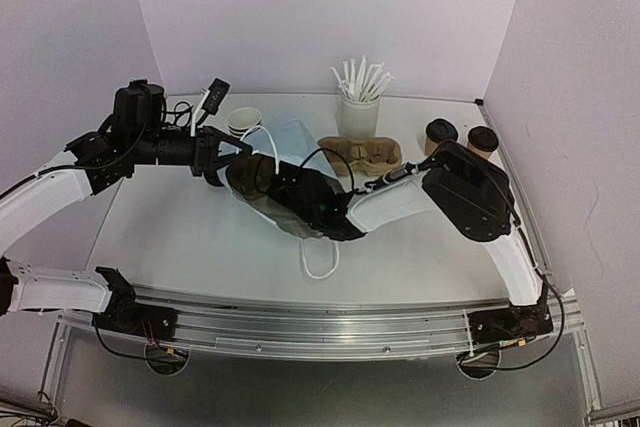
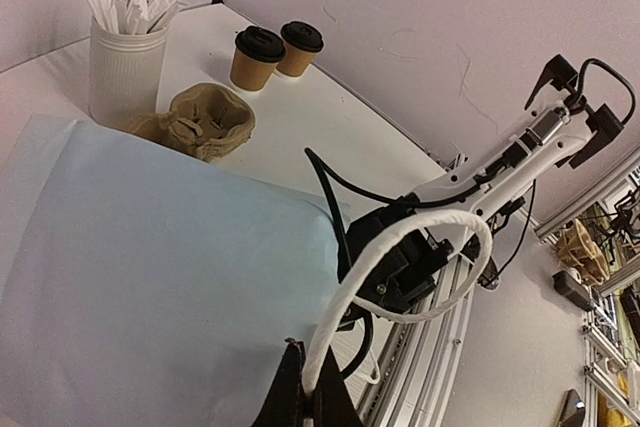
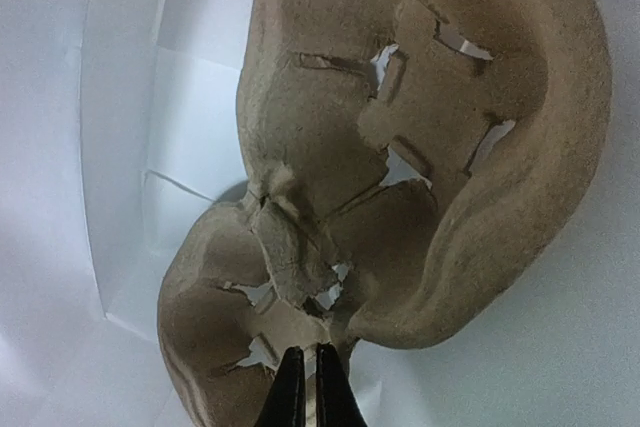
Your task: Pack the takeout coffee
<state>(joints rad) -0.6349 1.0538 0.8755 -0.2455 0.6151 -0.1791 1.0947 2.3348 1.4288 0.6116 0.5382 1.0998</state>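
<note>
A white handled paper bag [image 1: 290, 137] lies on its side mid-table with its mouth held open. My left gripper [image 2: 307, 392] is shut on the bag's white cord handle [image 2: 400, 237] and holds it up. My right gripper [image 3: 305, 372] reaches into the bag, its jaws shut on the edge of a tan pulp cup carrier [image 3: 400, 147] that lies against the bag's white inside. From above, this carrier [image 1: 250, 177] shows brown in the bag's mouth. A second carrier [image 1: 365, 155] sits on the table behind the bag. Two brown cups with black lids [image 1: 440, 134] [image 1: 482, 140] stand at the back right.
A white cup of white sticks [image 1: 358, 112] stands at the back centre, just behind the second carrier. A small white-rimmed cup [image 1: 243, 121] stands at the back left, near my left wrist. Purple walls close in the table on three sides.
</note>
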